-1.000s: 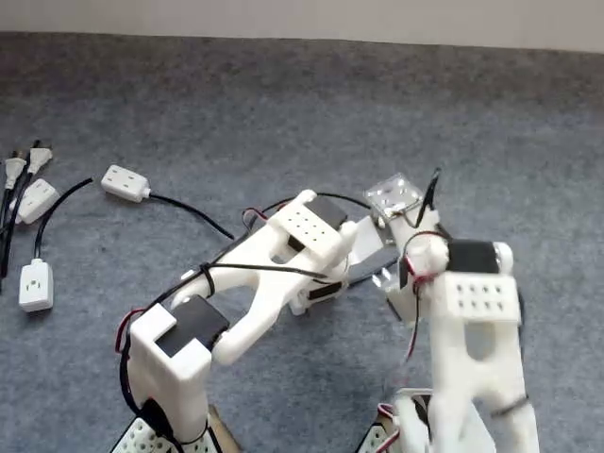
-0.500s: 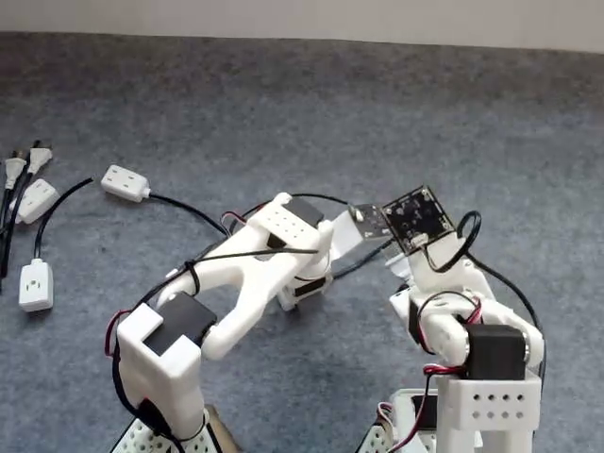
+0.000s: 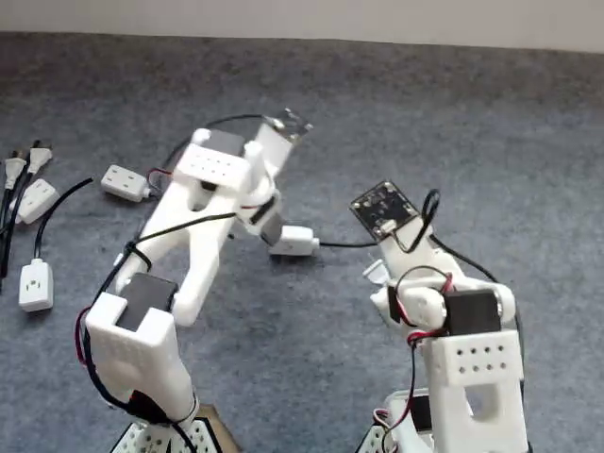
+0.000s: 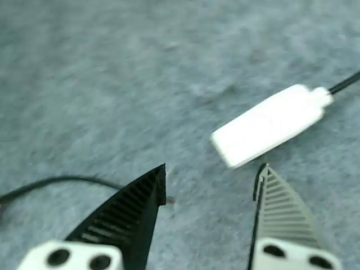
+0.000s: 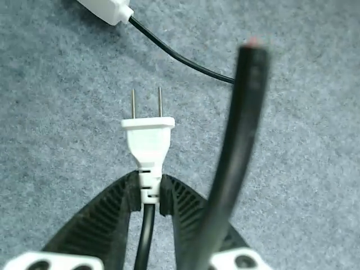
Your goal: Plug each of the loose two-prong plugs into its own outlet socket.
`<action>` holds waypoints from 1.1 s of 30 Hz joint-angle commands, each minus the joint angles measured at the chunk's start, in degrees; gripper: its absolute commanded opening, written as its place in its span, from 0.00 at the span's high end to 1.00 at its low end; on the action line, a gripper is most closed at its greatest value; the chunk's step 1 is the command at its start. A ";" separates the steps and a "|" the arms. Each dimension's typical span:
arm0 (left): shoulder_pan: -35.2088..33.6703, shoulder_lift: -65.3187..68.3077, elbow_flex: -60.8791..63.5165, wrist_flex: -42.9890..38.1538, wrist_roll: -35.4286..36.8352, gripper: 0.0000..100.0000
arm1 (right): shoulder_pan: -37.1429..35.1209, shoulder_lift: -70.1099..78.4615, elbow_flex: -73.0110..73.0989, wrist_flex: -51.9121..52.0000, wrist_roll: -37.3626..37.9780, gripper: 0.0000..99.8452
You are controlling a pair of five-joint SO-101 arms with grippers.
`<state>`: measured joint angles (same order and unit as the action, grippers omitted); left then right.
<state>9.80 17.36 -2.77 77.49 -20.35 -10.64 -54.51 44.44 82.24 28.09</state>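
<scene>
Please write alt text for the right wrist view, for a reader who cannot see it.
The right gripper clamps the neck of a white two-prong plug; beyond its bare prongs a white outlet socket lies on grey carpet.

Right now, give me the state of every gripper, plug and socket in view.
left gripper: open, empty, by the middle socket.
right gripper: shut on the held plug.
held plug: prongs bare, not inserted.
middle socket: lying on the carpet, nothing plugged in.
socket beside the left arm: empty.
left-edge socket: slots up, empty.
loose plugs at the left edge: unplugged.
socket by those plugs: cannot tell.
</scene>
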 commanded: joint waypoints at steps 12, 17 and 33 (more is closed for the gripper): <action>-2.07 -0.31 -4.62 5.36 0.70 0.74 | -3.65 4.62 -0.66 -1.45 0.26 0.99; -2.42 -0.13 -7.08 -0.53 0.62 0.74 | -4.70 4.26 -0.40 -0.84 0.18 0.99; 2.24 4.79 0.75 -8.79 -2.73 0.74 | -4.97 4.26 -0.31 -0.92 -1.58 0.99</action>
<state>11.65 21.14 -2.86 69.05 -22.11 -15.03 -49.93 44.44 81.71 27.12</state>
